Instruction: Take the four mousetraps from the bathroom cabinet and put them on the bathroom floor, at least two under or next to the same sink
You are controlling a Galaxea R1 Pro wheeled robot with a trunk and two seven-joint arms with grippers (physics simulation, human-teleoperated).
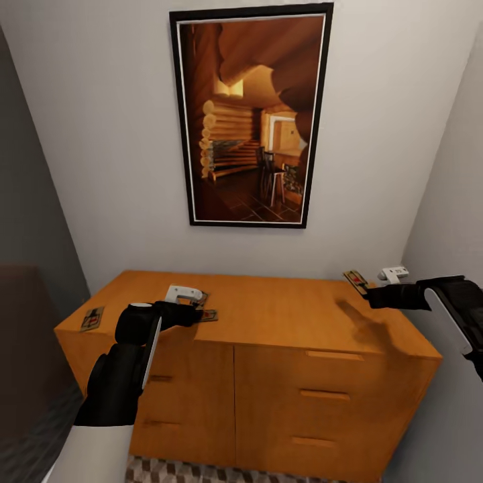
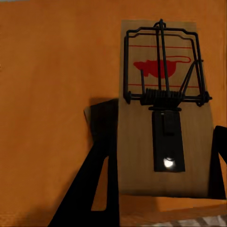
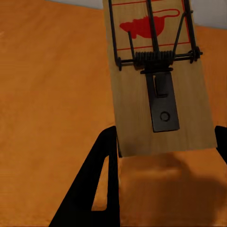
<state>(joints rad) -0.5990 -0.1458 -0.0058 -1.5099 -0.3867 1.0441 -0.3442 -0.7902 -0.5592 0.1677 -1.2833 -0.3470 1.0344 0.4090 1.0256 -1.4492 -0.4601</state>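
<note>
— Left claw (image 1: 196,312) first: what's it doing?

— Pinching the first mousetrap (image 2: 163,118), as far as I can judge. In my left wrist view both black fingers sit hard against the board's long edges. Its long axis runs straight out along the fingers, with the wire spring end farthest from me.

— And the right claw (image 1: 373,294)?

— Same story. It's closed on the second mousetrap (image 3: 158,85) at the right edge of the head frame, by the cabinet's (image 1: 282,315) back corner. A shadow on the wood below tells me that one is lifted clear.

— How do they look?

— Pale wooden boards with black wire, a dark plate down the middle and a red mouse printed at the far end.

— Any others?

— A third mousetrap (image 1: 92,318) lies flat on the cabinet's left corner, lower left of frame, nearer my left arm. I can't pick out a fourth for sure.

— Where next?

— Down. The bathroom floor (image 1: 201,473) peeks in at the bottom edge, so I'd back off and lower both.
</note>
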